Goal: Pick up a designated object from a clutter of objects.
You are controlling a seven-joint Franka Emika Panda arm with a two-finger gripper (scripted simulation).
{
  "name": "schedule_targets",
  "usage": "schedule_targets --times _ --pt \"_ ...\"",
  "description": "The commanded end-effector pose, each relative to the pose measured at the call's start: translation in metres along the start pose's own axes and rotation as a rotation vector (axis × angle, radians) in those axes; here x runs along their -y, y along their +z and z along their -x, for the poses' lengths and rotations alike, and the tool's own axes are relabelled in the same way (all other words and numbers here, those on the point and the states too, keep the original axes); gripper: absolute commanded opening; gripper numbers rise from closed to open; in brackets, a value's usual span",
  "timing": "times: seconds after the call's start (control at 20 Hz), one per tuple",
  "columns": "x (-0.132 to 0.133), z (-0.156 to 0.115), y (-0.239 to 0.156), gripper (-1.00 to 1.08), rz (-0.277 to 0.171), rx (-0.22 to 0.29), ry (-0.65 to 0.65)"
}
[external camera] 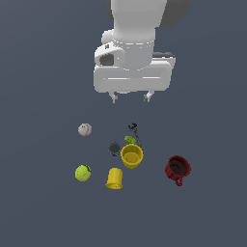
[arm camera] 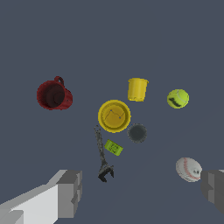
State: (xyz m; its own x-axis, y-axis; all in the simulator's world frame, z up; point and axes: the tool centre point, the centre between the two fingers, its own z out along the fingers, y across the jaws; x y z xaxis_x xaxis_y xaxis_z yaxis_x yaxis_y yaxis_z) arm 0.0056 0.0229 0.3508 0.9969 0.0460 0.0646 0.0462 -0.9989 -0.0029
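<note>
Exterior view shows your gripper [external camera: 130, 98] hanging high above the clutter, fingers pointing straight down, spread wide and holding nothing. The tennis ball [external camera: 83, 172] lies on the floor at the near left of the group in the exterior view, well apart from the gripper and clear of its neighbours: the tipped yellow cup [external camera: 115, 178] is just to its right and the baseball [external camera: 85, 129] sits farther back on the same side.

You should carry the hand over toward that near-left edge before you descend, centring the ball between the fingertips. Keep the jaws wide on the way down so neither finger clips the tipped cup, then close across the ball's widest part; a round ball will likely roll if one finger arrives first.

From the wrist view, the ball [arm camera: 177, 98] is off-centre, beyond the upright yellow cup [arm camera: 114, 116], while the baseball [arm camera: 188, 169] sits close to one finger [arm camera: 213, 187]. Do not mistake it for your target.
</note>
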Motion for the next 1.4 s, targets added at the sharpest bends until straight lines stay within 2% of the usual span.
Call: schedule_targets --times 0.0,0.4,0.75,1.05,1.35 --pt "0.0 0.0 0.0 1.0 0.0 0.0 0.0" --pt "0.007 -0.012 -0.01 1.0 -0.021 -0.04 0.028" --pt "0.005 -0.014 -0.007 1.0 -0.021 -0.038 0.025" --pt "-0.008 -0.027 0.008 1.0 -0.022 -0.032 0.013" --pt "-0.034 -0.049 0.038 1.0 -0.023 -0.02 -0.01"
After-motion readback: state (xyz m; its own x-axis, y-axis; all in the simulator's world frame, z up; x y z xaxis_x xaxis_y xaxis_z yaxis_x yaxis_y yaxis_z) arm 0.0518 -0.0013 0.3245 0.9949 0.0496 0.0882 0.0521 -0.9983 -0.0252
